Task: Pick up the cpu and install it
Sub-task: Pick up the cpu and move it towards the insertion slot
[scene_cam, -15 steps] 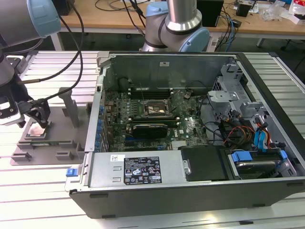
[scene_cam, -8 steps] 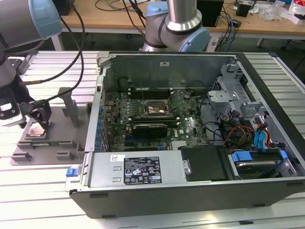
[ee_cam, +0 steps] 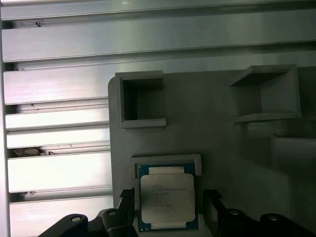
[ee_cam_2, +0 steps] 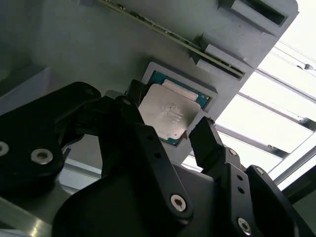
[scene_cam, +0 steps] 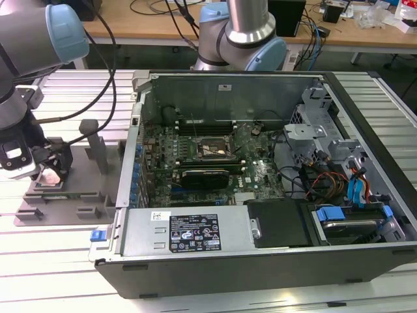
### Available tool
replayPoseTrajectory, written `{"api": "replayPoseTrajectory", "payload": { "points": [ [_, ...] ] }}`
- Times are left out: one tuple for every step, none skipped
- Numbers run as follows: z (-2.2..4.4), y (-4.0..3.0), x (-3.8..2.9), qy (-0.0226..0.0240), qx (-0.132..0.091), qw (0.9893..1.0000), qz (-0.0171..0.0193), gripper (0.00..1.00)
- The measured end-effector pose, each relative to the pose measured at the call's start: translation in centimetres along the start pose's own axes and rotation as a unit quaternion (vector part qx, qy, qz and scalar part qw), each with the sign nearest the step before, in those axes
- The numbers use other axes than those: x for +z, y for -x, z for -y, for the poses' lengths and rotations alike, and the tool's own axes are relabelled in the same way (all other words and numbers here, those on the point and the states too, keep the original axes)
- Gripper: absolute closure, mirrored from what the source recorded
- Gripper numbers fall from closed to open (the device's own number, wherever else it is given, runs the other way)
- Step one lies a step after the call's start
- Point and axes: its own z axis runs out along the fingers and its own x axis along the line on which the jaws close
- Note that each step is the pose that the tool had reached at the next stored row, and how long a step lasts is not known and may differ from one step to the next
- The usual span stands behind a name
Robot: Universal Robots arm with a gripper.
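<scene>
cpu (ee_cam: 166, 202) in grey tray's (ee_cam: 227, 148) recess, parted gripper (ee_cam: 168, 195) astride

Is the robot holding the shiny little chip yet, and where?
Nothing is held. The open gripper straddles the cpu, fingers clear of its sides; it lies in the grey tray.

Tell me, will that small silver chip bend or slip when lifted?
Probably stiff: the cpu is a flat square with a metal lid. Likely slippery, since that top looks smooth. It should not roll; it lies flat in the tray.

Both wrist views – close over cpu (ee_cam_2: 165, 112) (ee_cam: 167, 197)
</scene>
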Motion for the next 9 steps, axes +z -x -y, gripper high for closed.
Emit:
{"api": "replayPoseTrajectory", "payload": {
  "points": [
    [-0.02, 0.0, 0.08, -0.0001, -0.001, 1.0, -0.0001, 0.34],
    [-0.05, -0.01, 0.16, -0.0001, -0.006, 1.0, -0.0004, 0.34],
    [-0.06, -0.01, 0.25, 0.0, -0.012, 0.9999, -0.0005, 0.34],
    [-0.06, -0.01, 0.28, 0.0001, -0.013, 0.9999, -0.0006, 0.34],
    [-0.06, -0.02, 0.31, 0.0002, -0.014, 0.9999, -0.0007, 0.34],
    [-0.08, -0.01, 0.35, 0.0003, -0.016, 0.9999, -0.0007, 0.34],
    [-0.11, -0.02, 0.39, 0.0003, -0.021, 0.9998, -0.001, 0.34],
    [-0.13, -0.02, 0.42, 0.0003, -0.025, 0.9997, -0.0011, 0.34],
    [-0.16, -0.02, 0.44, 0.0004, -0.028, 0.9996, -0.0012, 0.34]
  ]
}}
